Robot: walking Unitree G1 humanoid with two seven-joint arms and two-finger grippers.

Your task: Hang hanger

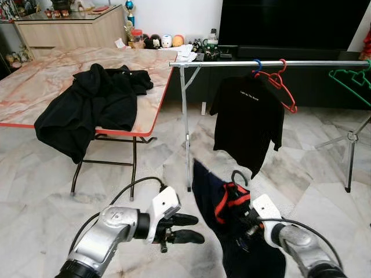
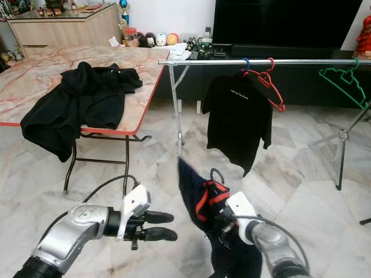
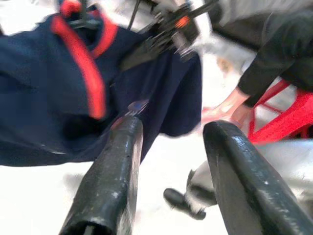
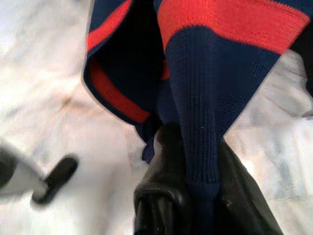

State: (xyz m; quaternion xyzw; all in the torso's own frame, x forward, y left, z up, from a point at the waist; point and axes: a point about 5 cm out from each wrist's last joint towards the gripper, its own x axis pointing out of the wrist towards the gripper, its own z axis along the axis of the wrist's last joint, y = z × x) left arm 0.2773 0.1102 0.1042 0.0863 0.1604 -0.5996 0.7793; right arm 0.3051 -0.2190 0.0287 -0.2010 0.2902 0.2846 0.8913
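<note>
A: What does the right claw [image 1: 250, 223] hold?

B: It is shut tight on a blue shirt [image 1: 229, 223] with red trim. The wrist view shows the cloth [image 4: 205, 122] pinched between the two black fingers [image 4: 166, 171].

A: Where is the hanger?

B: A dark hook [image 1: 239, 175] sticks up from the shirt's collar. The shirt is on that hanger, low in front of the robot, at about 5 o'clock in the head view.

A: And the left claw [image 1: 186, 227]?

B: It is at 7 o'clock, low down. Its two fingers [image 3: 115, 171] are spread apart and hold nothing. It points at the shirt, close beside it, not touching.

A: Where is the rail?

B: The rail [image 1: 266, 63] runs across at 1 o'clock, well apart from the shirt. A black tee [image 1: 246, 119] hangs on it from a blue hook [image 1: 256, 67]. A red hanger [image 1: 281, 84] hangs just beside it. A green hanger [image 1: 352, 81] hangs at the far right end.

A: What else is there?

B: A desk [image 1: 35, 81] with a red edge stands at 10 o'clock. Black clothes [image 1: 95, 101] lie in a heap on it, and part droops over the edge. Behind the rail is a big dark TV [image 1: 290, 23]. Small toys [image 1: 162, 41] sit at 12 o'clock. The floor [image 1: 46, 185] is pale marble.

A: Is anyone near?

B: The left wrist view shows a person's hand [image 3: 227, 110] and dark sleeve near a red stool [image 3: 288, 115].
</note>
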